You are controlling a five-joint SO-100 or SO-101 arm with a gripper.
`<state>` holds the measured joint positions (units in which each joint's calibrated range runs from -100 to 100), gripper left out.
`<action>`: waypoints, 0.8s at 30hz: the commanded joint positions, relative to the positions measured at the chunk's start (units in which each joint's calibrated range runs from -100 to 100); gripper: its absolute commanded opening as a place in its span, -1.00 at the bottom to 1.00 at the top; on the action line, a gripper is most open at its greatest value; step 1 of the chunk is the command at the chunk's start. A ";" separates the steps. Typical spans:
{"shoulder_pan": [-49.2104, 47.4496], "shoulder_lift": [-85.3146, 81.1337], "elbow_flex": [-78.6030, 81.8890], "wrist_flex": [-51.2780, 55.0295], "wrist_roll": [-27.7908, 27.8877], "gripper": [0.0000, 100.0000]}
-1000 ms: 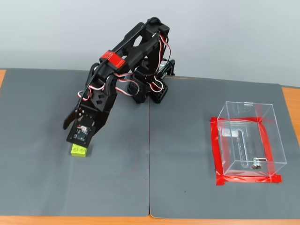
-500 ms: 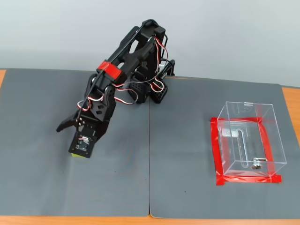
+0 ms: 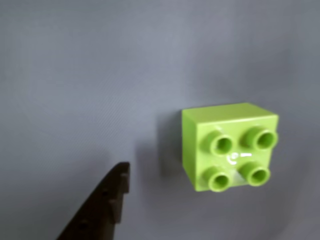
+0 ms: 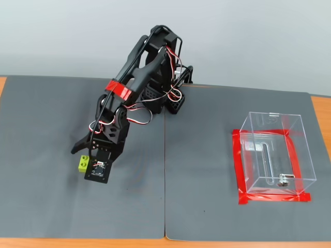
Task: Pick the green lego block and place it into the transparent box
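The green lego block [image 3: 227, 147] is a lime-green square brick with four studs, lying on the grey mat. In the wrist view it sits right of centre, and one black finger [image 3: 107, 205] shows at the lower left, apart from it. In the fixed view my gripper [image 4: 83, 156] hangs low over the block [image 4: 82, 164] at the left of the mat, jaws spread, and the arm hides part of the block. The transparent box [image 4: 274, 155] stands far to the right, edged with red tape, with a small metal piece [image 4: 282, 180] inside.
The arm's base [image 4: 165, 98] stands at the back centre of the dark grey mat [image 4: 196, 206]. A seam in the mat runs front to back down the middle. The orange table edge [image 4: 320, 113] shows at the sides and front.
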<state>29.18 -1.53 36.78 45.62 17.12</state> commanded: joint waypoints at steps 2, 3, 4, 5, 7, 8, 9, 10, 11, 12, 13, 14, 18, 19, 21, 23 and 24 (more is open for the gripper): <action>0.02 1.74 -2.45 -0.65 0.10 -0.14; 0.10 2.50 -2.54 -1.00 0.10 -0.14; 0.17 3.27 -2.54 -2.13 0.10 -0.14; 0.25 4.03 -2.54 -3.52 0.10 -0.14; 0.47 4.79 -2.81 -4.73 0.10 -0.14; 0.47 4.96 -2.99 -4.91 0.15 -0.14; 0.47 5.30 -3.53 -4.82 0.15 -0.14; 0.47 5.56 -3.89 -4.73 0.15 -0.14; 0.47 5.73 -4.08 -4.65 0.15 -0.14; 0.55 5.73 -4.08 -4.65 0.15 -0.14; 0.62 5.73 -4.08 -4.73 0.15 -0.14; 0.69 5.73 -4.08 -4.82 0.20 -0.14; 0.77 5.81 -4.08 -4.82 0.20 -0.14; 0.77 5.81 -4.08 -4.82 0.20 -0.14; 0.84 5.73 -3.99 -4.73 0.20 -0.14; 1.89 5.39 -3.62 -4.73 0.20 -0.14; 2.34 5.39 -3.53 -4.73 0.26 -0.14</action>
<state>30.21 4.50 34.89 41.63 17.17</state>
